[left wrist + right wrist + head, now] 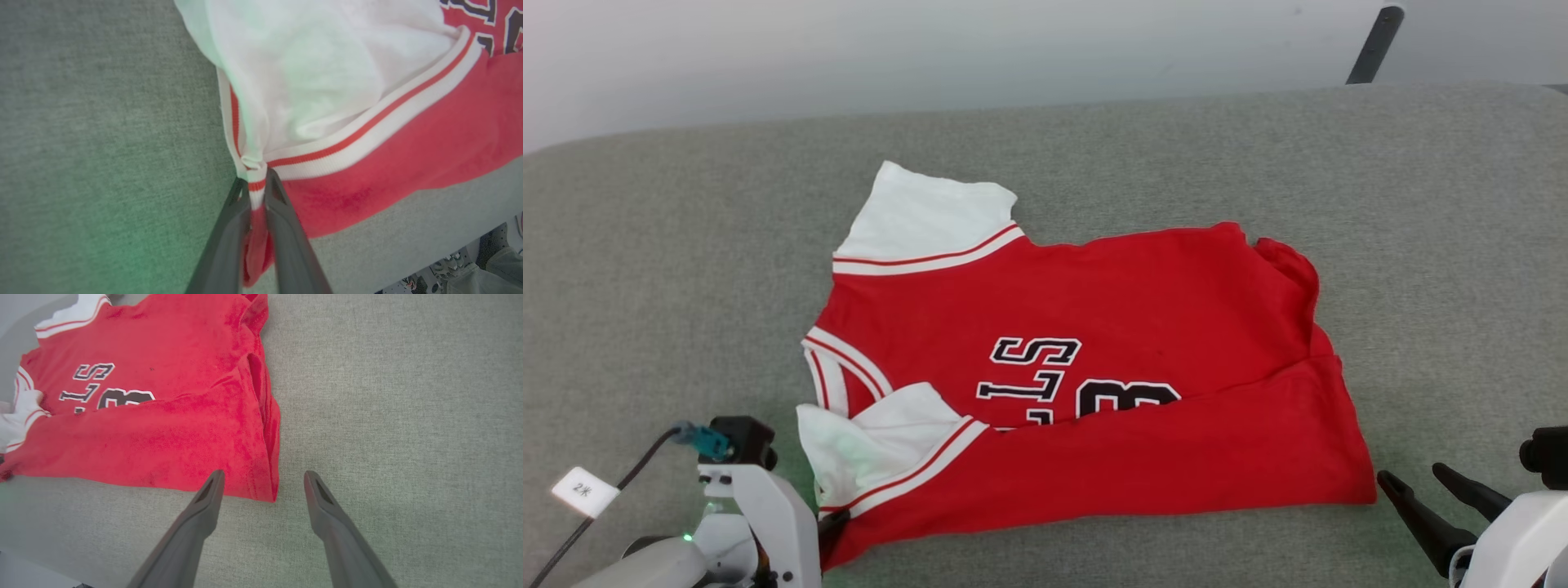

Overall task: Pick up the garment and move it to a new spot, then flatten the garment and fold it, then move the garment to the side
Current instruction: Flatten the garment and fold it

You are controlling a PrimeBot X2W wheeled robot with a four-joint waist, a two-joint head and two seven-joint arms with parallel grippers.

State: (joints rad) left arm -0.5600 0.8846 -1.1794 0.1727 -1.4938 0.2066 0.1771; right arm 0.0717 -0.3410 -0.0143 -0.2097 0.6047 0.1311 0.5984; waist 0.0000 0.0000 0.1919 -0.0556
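Observation:
The garment, a red jersey with white panels, striped trim and black lettering, lies on the grey surface with its near edge folded up over the number. My left gripper is shut on the striped trim at the garment's near left corner, and cloth bunches between the fingers. In the head view the left gripper sits at that corner, mostly hidden behind its pale wrist. Just off the garment's near right corner, my right gripper stands open, holding nothing. It shows at the lower right as the right gripper.
A grey fabric-covered surface spreads wide on all sides of the jersey. A dark pole stands beyond its far right edge. A cable with a white tag runs by my left wrist. Floor clutter lies past the near edge.

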